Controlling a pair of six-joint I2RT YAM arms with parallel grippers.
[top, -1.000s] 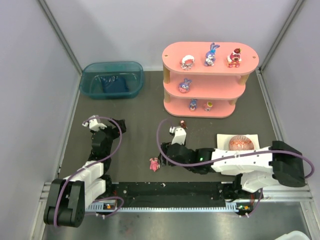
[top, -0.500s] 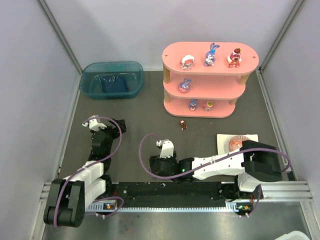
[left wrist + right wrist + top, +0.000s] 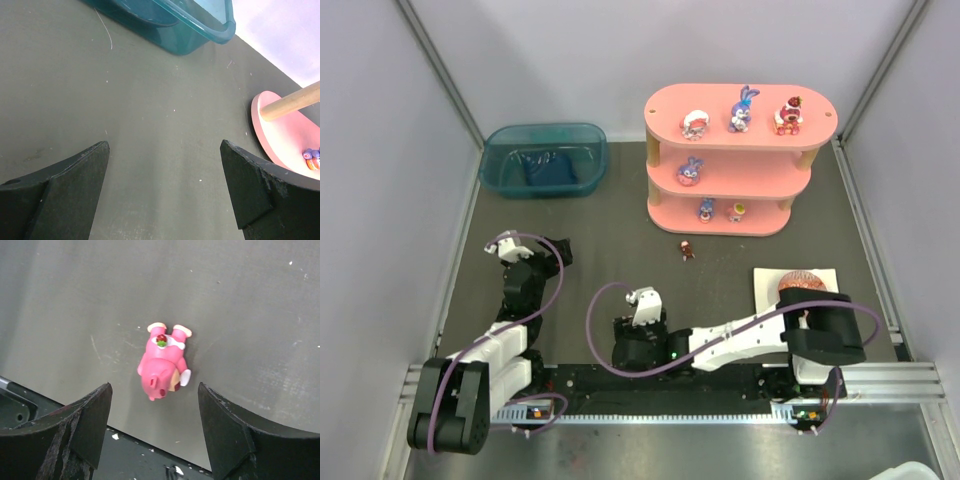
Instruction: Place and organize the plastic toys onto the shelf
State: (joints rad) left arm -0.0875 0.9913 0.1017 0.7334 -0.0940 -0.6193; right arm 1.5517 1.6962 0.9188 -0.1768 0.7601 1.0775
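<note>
Dark grey matte table (image 3: 600, 230), boxed in on 3 sides by plain pale lilac walls (image 3: 650, 50): back, L and R. Grey metal struts (image 3: 438, 70) run down both back corners. Light is even and soft. Tabletop close up: white specks, faint scuffs, one thin pale line. Near edge has an aluminium rail (image 3: 660, 413) w/ a black strip along it. Past that is a smooth grey surface (image 3: 670, 450), floor or bench, can't tell.

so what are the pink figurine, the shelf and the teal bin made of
pink figurine: smooth, slightly glossy, looks like moulded plastic. shelf: matte pink boards, maybe painted wood; posts bare light wood. teal bin: see-through and shiny, so plastic.
</note>
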